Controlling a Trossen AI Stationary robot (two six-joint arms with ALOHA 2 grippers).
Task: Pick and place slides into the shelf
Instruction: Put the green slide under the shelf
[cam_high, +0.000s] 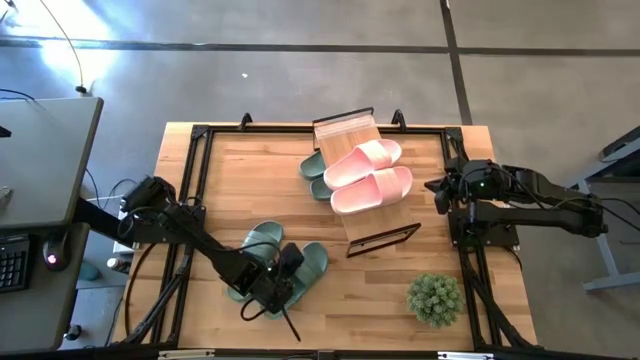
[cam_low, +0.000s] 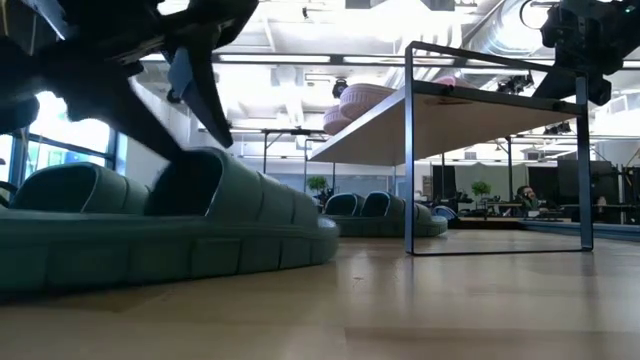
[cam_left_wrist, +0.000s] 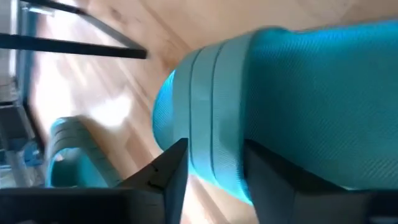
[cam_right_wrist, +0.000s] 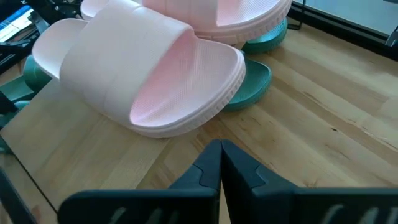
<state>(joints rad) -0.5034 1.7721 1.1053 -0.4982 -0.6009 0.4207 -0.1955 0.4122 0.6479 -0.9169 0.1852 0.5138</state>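
My left end effector (cam_high: 283, 283) sat at the near green slide (cam_high: 308, 268), fingers apart around its strap, above the bench (cam_high: 380, 290). The shelf (cam_high: 352, 135) lay far across. My right end effector (cam_high: 440, 190) waited, pinched together, beside the shelf.

A pale pink pair of slides (cam_high: 367, 173) is laid on the shelf (cam_high: 349, 128); one sage-green pair (cam_high: 314, 175) is tucked beneath it, another sage-green pair (cam_high: 262, 240) well apart from it.

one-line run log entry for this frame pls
left gripper: around green slide strap, near table edge | right gripper: shut, idle beside shelf | pink pair: on shelf
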